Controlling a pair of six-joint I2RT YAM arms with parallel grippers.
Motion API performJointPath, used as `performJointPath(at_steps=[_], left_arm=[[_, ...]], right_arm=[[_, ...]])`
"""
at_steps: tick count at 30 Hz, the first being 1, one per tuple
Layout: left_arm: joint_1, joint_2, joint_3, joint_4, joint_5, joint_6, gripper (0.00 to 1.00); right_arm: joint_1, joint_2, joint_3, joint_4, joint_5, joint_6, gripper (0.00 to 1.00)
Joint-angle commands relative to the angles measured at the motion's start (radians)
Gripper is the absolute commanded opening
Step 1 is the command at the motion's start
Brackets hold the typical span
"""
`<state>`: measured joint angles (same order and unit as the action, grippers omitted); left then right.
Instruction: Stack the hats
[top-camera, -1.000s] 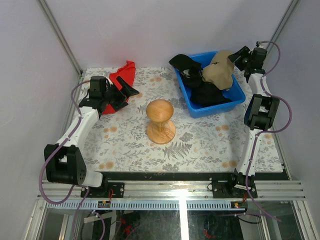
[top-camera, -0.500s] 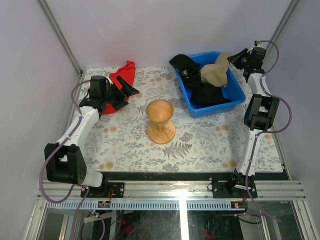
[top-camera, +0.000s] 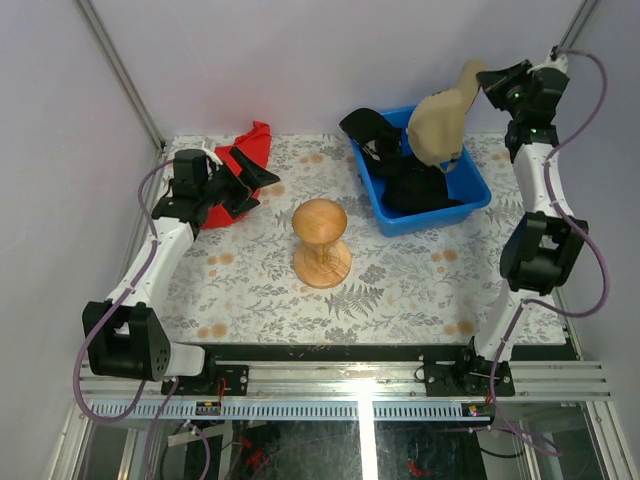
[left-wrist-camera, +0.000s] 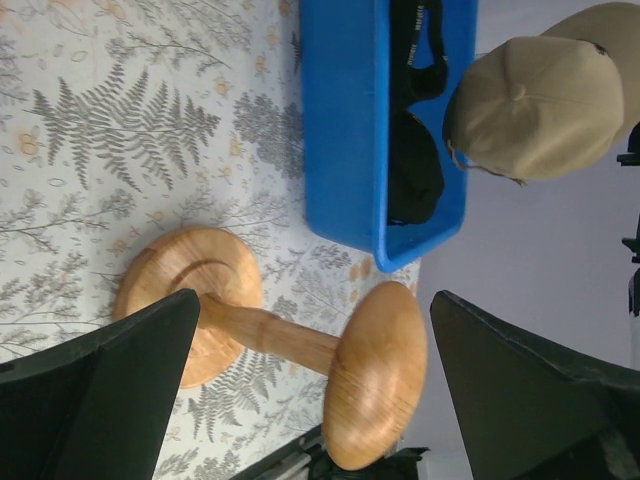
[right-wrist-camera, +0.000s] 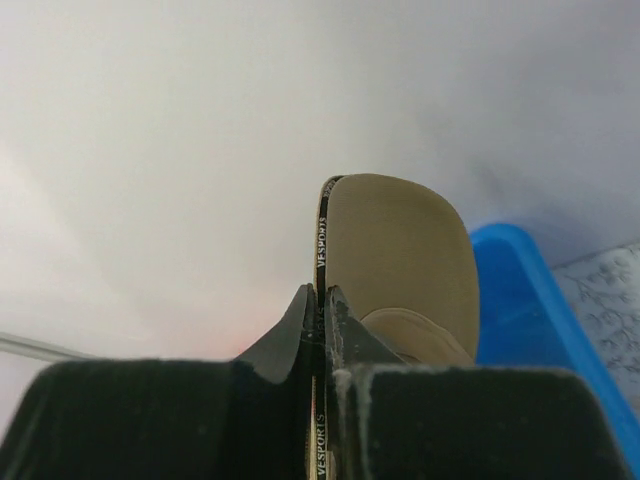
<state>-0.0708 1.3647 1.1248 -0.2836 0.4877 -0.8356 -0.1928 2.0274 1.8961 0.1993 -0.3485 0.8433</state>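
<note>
My right gripper (top-camera: 487, 86) is shut on the brim of the tan hat (top-camera: 438, 127) and holds it in the air above the blue bin (top-camera: 440, 218). The crown hangs down below the grip. In the right wrist view the brim (right-wrist-camera: 400, 250) is pinched edge-on between the fingers of the gripper (right-wrist-camera: 320, 296). Black hats (top-camera: 412, 187) lie in the bin, and one (top-camera: 368, 128) drapes over its far left rim. At the far left my left gripper (top-camera: 255, 172) stands open with nothing between its fingers. In the left wrist view the tan hat (left-wrist-camera: 530, 105) hangs beyond the bin (left-wrist-camera: 340, 120).
A round-topped wooden stand (top-camera: 320, 240) is upright mid-table; the left wrist view shows the stand (left-wrist-camera: 375, 370) between the open fingers, farther off. A red cloth (top-camera: 250, 145) lies at the far left under the left gripper. The table has a fern-patterned cover.
The right gripper closed on the tan hat's brim and raised it out of the bin, up and to the right. The left arm shifted only slightly.
</note>
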Motion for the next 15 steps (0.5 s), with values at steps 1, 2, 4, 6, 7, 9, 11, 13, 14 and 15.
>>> performJointPath(at_steps=[1, 2, 4, 6, 7, 9, 11, 13, 14, 15], left_arm=[[0.008, -0.075, -0.042, 0.105, 0.094, -0.087, 1.00], [0.008, -0.089, -0.064, 0.124, 0.104, -0.105, 1.00], [0.006, -0.113, -0.108, 0.158, 0.131, -0.135, 1.00], [0.005, -0.134, -0.137, 0.165, 0.152, -0.143, 1.00], [0.006, -0.144, -0.148, 0.165, 0.160, -0.146, 1.00], [0.005, -0.164, -0.165, 0.161, 0.176, -0.162, 1.00], [0.004, -0.183, -0.170, 0.166, 0.186, -0.184, 1.00], [0.004, -0.199, -0.155, 0.167, 0.187, -0.209, 1.00], [0.004, -0.203, -0.140, 0.170, 0.186, -0.227, 1.00], [0.004, -0.207, -0.125, 0.182, 0.185, -0.248, 1.00]], right_arm=[[0.064, -0.221, -0.060, 0.085, 0.073, 0.053, 0.00], [0.083, -0.255, -0.091, 0.080, 0.092, 0.056, 0.00], [0.135, -0.334, -0.156, 0.058, 0.145, 0.038, 0.00], [0.193, -0.421, -0.234, 0.039, 0.218, 0.004, 0.00], [0.221, -0.457, -0.278, 0.044, 0.255, -0.008, 0.00], [0.274, -0.520, -0.350, 0.051, 0.303, -0.009, 0.00], [0.297, -0.570, -0.386, 0.047, 0.312, -0.010, 0.00], [0.310, -0.610, -0.411, 0.038, 0.313, -0.015, 0.00], [0.313, -0.626, -0.415, 0.033, 0.306, -0.023, 0.00], [0.314, -0.640, -0.412, 0.012, 0.303, -0.031, 0.00]])
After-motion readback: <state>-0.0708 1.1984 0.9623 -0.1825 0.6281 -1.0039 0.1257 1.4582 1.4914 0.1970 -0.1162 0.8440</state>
